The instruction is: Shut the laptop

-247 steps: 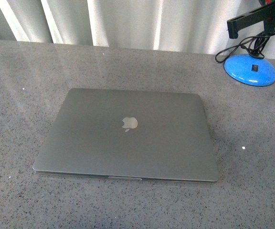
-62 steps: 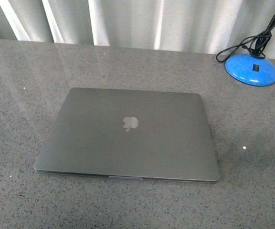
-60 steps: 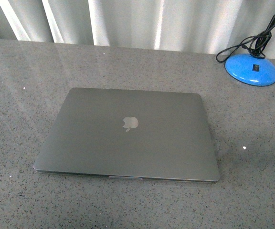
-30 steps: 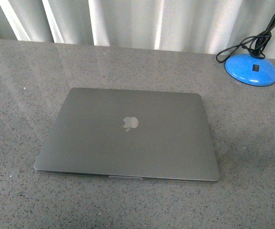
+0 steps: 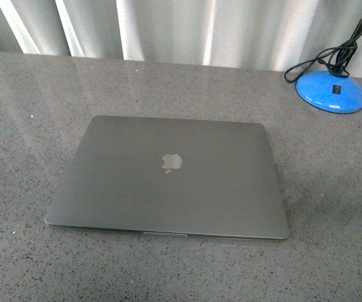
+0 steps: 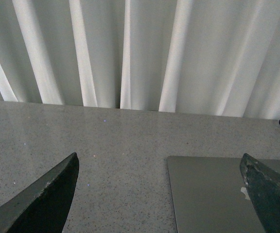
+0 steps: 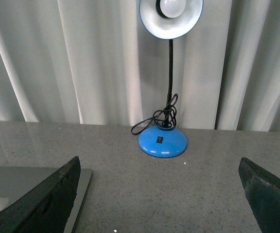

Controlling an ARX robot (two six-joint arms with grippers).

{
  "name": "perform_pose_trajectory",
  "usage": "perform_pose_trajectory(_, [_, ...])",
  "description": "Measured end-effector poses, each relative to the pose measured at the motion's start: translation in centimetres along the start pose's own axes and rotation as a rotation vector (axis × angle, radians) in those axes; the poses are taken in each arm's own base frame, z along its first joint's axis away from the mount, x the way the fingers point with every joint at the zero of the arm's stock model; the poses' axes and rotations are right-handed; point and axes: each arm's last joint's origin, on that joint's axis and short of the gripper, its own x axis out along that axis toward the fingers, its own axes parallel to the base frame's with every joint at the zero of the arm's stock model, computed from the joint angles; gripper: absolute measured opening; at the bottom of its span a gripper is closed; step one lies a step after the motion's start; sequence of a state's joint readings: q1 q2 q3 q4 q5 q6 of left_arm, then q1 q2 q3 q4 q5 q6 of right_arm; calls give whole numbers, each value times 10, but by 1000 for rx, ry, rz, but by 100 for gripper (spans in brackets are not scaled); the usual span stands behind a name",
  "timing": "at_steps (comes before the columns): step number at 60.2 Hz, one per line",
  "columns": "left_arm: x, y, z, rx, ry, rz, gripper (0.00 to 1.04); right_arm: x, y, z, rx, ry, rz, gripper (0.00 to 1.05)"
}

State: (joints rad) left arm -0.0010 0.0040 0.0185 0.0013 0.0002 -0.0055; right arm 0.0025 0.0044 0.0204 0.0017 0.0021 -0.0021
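The laptop (image 5: 168,176) lies shut and flat in the middle of the grey table, its lid up with the pale apple logo (image 5: 171,162) showing. Neither arm appears in the front view. In the left wrist view my left gripper (image 6: 159,194) is open, raised above the table, with the laptop (image 6: 213,194) beside one dark finger (image 6: 271,194). In the right wrist view my right gripper (image 7: 157,199) is open over bare table, with a corner of the laptop (image 7: 13,187) at one finger (image 7: 43,204). Nothing is held.
A blue desk lamp (image 7: 162,141) with a black coiled cord stands at the table's back right; its base (image 5: 330,91) shows in the front view. Pale pleated curtains (image 5: 181,28) hang behind the speckled grey table (image 5: 30,126).
A black arm that showed at the top right corner 4.1 s ago is gone from the front view. The laptop has stayed shut and still.
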Motion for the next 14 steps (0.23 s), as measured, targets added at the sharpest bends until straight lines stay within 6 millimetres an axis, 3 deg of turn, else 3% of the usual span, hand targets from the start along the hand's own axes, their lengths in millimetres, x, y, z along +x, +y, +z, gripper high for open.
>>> perform_pose_trajectory(14, [0,0,0,0,0,0,98,0,0,0,0,0,0,95])
